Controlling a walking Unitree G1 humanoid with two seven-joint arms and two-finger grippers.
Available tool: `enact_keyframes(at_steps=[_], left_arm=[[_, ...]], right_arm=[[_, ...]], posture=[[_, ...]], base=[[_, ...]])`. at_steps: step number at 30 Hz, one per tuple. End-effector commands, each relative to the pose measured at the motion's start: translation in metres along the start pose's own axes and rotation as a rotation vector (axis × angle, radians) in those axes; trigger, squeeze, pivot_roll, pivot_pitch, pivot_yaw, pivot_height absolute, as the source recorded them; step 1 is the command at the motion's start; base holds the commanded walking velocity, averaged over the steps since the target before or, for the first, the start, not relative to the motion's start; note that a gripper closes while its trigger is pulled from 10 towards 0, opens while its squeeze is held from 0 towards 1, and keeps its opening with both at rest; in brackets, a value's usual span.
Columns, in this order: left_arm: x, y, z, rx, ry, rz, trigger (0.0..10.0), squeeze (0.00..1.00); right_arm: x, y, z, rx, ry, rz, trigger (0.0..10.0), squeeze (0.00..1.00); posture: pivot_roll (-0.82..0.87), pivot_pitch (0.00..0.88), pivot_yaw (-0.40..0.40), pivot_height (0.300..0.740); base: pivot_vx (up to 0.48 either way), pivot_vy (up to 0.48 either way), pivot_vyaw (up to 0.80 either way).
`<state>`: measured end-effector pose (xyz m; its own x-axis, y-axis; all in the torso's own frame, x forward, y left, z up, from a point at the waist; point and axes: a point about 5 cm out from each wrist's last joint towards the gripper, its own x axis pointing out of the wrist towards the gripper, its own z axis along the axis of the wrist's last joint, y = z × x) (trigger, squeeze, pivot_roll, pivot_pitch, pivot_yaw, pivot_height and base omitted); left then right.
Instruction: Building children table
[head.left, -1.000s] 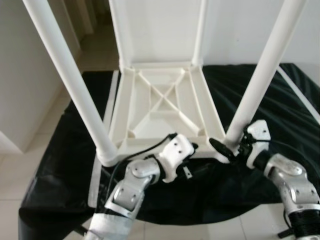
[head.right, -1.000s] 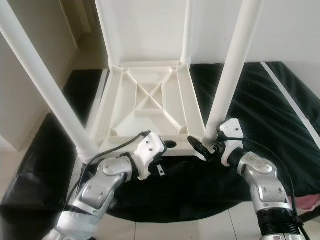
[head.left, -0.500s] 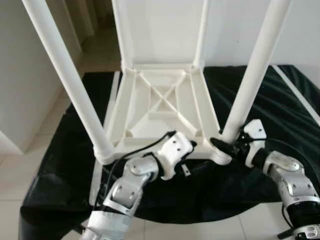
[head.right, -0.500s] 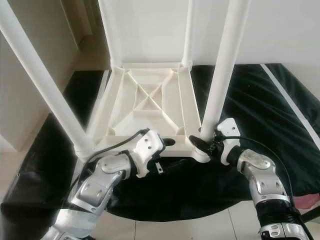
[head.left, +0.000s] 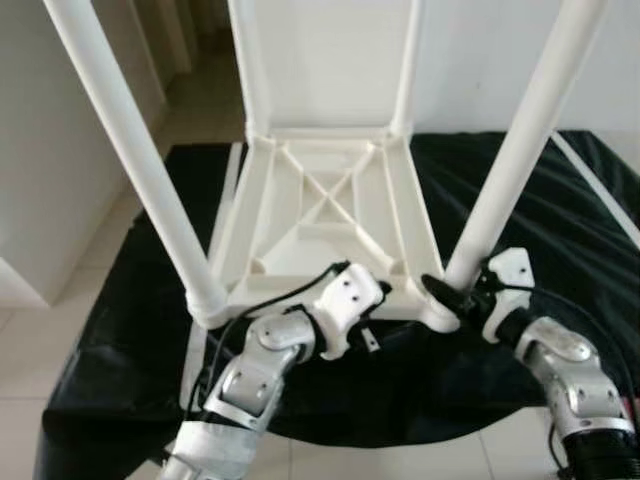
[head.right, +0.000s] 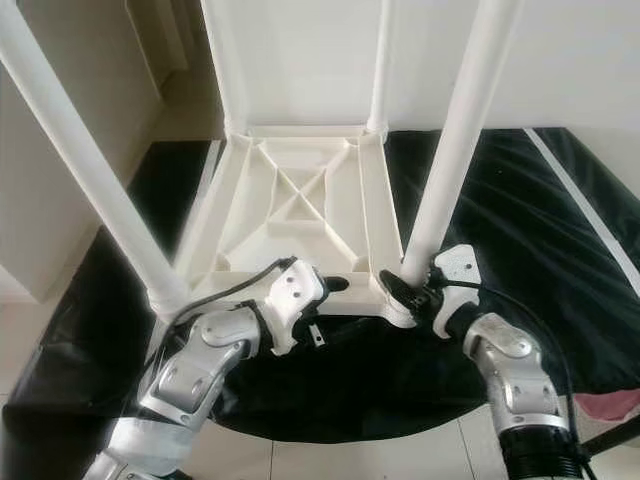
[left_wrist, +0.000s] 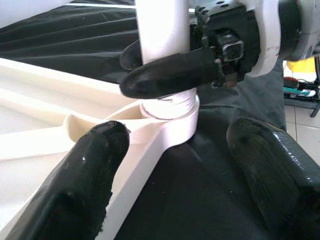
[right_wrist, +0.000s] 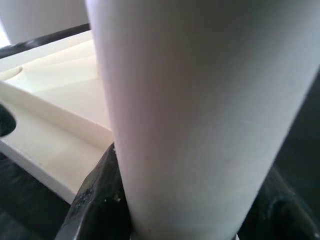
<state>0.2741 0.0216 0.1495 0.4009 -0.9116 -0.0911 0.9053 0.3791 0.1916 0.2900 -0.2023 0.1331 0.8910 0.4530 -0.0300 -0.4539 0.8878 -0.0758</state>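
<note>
I have the white children's table (head.left: 325, 205) lying upside down on a black cloth (head.left: 560, 200) spread over a work table, ribbed underside facing up and four white legs rising from its corners. My right gripper (head.left: 458, 296) is pinching the near right leg (head.left: 510, 170) just above its corner socket (left_wrist: 167, 117); in the left wrist view I see one black finger (left_wrist: 170, 75) pressed across the front of that leg and another wrapped behind it. The right wrist view is close on the same leg, with dark finger pads hugging its base. My left gripper (left_wrist: 190, 165) sits at the table's near edge, between the two near legs, its two fingers spread apart with nothing between them; one finger (left_wrist: 82, 180) lies against the white frame rail and the other is over the black cloth. The near left leg (head.left: 135, 160) stands untouched in its corner, well apart from both grippers
</note>
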Motion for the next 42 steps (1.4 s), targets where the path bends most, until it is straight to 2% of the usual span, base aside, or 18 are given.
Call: enact_keyframes(at_steps=[1,2,4,5,6,8,10,11,14,15,17,18,33,40,41,42], left_arm=[[-0.001,0.0,-0.004,-0.013,0.014,0.014,10.0,0.0],[-0.001,0.0,-0.004,-0.015,0.014,0.01,10.0,0.0],[0.0,-0.001,-0.004,-0.018,0.012,0.006,10.0,0.0],[0.0,-0.001,-0.004,-0.018,0.012,0.006,10.0,0.0],[0.0,-0.002,-0.005,-0.02,0.013,0.004,10.0,0.0],[0.0,-0.002,-0.005,-0.02,0.013,0.004,10.0,0.0],[0.001,-0.002,-0.005,-0.02,0.013,0.003,10.0,0.0],[0.001,-0.002,-0.005,-0.02,0.013,0.003,10.0,0.0],[0.001,-0.001,-0.004,-0.02,0.01,0.011,10.0,0.0],[0.001,-0.001,-0.004,-0.019,0.01,0.013,10.0,0.0],[0.0,-0.001,-0.005,-0.02,0.009,0.017,10.0,0.0],[-0.001,-0.001,-0.005,-0.026,0.006,0.022,10.0,0.0],[-0.005,0.002,-0.002,-0.032,-0.01,0.04,10.0,0.0],[-0.005,0.003,0.0,-0.025,-0.01,0.039,10.0,0.0],[-0.005,0.003,-0.001,-0.025,-0.009,0.039,10.0,0.0],[-0.005,0.003,-0.001,-0.025,-0.009,0.039,10.0,0.0]], right_arm=[[-0.001,0.0,-0.007,0.064,0.015,-0.051,10.0,0.0],[-0.001,0.006,-0.009,0.067,0.015,-0.077,10.0,0.0],[0.001,0.019,-0.018,0.136,0.032,-0.173,10.0,0.0],[0.001,0.019,-0.018,0.136,0.032,-0.173,10.0,0.0],[0.002,0.028,-0.024,0.178,0.045,-0.276,10.0,0.0],[0.002,0.028,-0.024,0.178,0.045,-0.276,10.0,0.0],[0.001,0.034,-0.025,0.195,0.039,-0.371,10.0,0.0],[0.001,0.034,-0.025,0.195,0.039,-0.371,10.0,0.0],[-0.006,0.037,-0.032,0.232,0.061,-0.655,10.0,0.0],[-0.008,0.038,-0.033,0.237,0.065,-0.707,10.0,0.0],[-0.008,0.042,-0.034,0.243,0.07,-0.71,10.0,0.0],[-0.005,0.047,-0.03,0.216,0.057,-0.678,10.0,0.0],[-0.006,0.055,-0.027,0.24,0.05,-0.722,10.0,0.0],[-0.008,0.052,-0.024,0.22,0.037,-0.733,10.0,0.01],[-0.008,0.051,-0.022,0.22,0.021,-0.727,10.0,1.0],[-0.009,0.05,-0.021,0.22,0.01,-0.722,10.0,1.0]], posture=[[-0.08,0.0,0.044,0.74],[-0.09,0.0,0.043,0.74],[-0.1,0.0,0.044,0.74],[-0.1,0.0,0.044,0.74],[-0.1,0.0,0.042,0.74],[-0.1,0.0,0.042,0.74],[-0.1,0.0,0.038,0.74],[-0.1,0.0,0.038,0.74],[-0.09,0.0,0.026,0.74],[-0.09,0.0,0.026,0.74],[-0.08,0.0,0.021,0.74],[-0.08,0.0,0.022,0.74],[-0.08,0.0,0.024,0.74],[-0.08,0.0,0.026,0.74],[-0.08,0.0,0.026,0.74],[-0.08,0.0,0.026,0.74]], base=[[0.0,0.0,0.0],[0.0,0.0,0.0],[0.0,0.0,0.0],[0.0,0.0,0.0],[0.0,0.0,0.0],[0.0,0.0,0.0],[0.0,0.0,0.0],[0.0,0.0,0.0],[0.0,0.0,0.0],[0.0,0.0,0.0],[0.0,0.0,0.0],[0.0,0.0,0.0],[0.0,0.0,0.0],[0.0,0.0,0.0],[0.0,0.0,0.0],[0.0,0.0,0.0]])
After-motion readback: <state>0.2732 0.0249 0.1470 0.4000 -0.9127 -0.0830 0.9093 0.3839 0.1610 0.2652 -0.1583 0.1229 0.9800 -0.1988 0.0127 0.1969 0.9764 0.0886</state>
